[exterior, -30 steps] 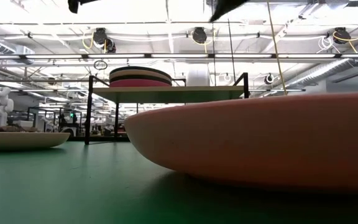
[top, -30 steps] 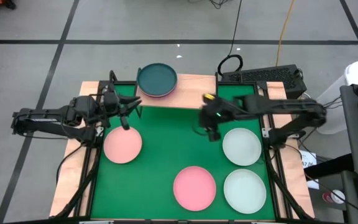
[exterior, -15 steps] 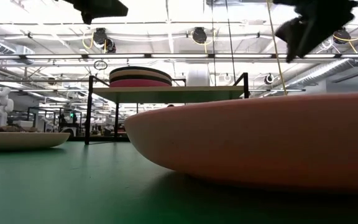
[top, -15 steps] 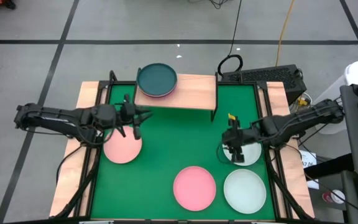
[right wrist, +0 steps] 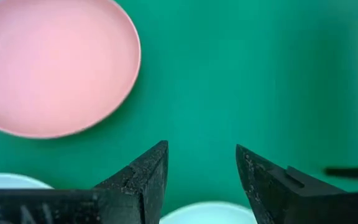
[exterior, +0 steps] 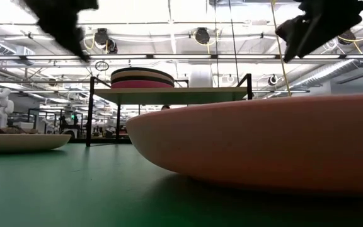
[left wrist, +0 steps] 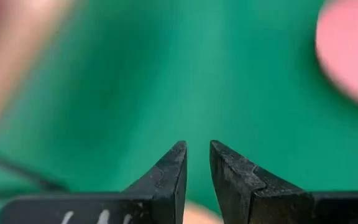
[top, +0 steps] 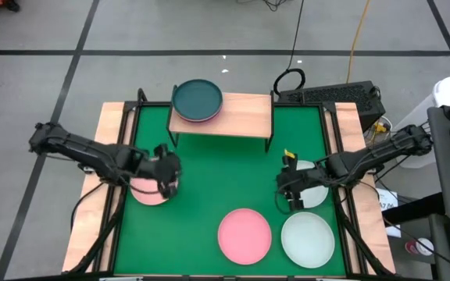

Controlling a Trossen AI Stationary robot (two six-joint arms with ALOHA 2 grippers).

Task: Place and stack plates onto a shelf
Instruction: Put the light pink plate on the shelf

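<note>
My left gripper [top: 167, 181] hovers over the right part of the pale salmon plate [top: 148, 190], which lies flat on the green table. Its fingers [left wrist: 197, 155] are open by a narrow gap and point down. My right gripper [top: 287, 189] is open [right wrist: 201, 155] above the left rim of the far mint-white plate [top: 311, 187]. The pink plate [top: 244, 234] and a second mint-white plate [top: 308, 239] lie near the near edge. The shelf [top: 241, 117] stands at the far side and carries a stack topped by a dark teal plate [top: 198, 99].
The shelf board's right half [top: 248, 115] is bare wood. Open green table [top: 225, 172] lies between the two grippers. A black frame rail [top: 336, 156] runs along the table sides. A keyboard [top: 330, 95] sits beyond the far right corner.
My left gripper has moved from beside the shelf toward the near edge and down, ending over the salmon plate. My right gripper has swung from the table's middle toward the right and near edges, to the far mint-white plate's left rim. No plate has moved.
</note>
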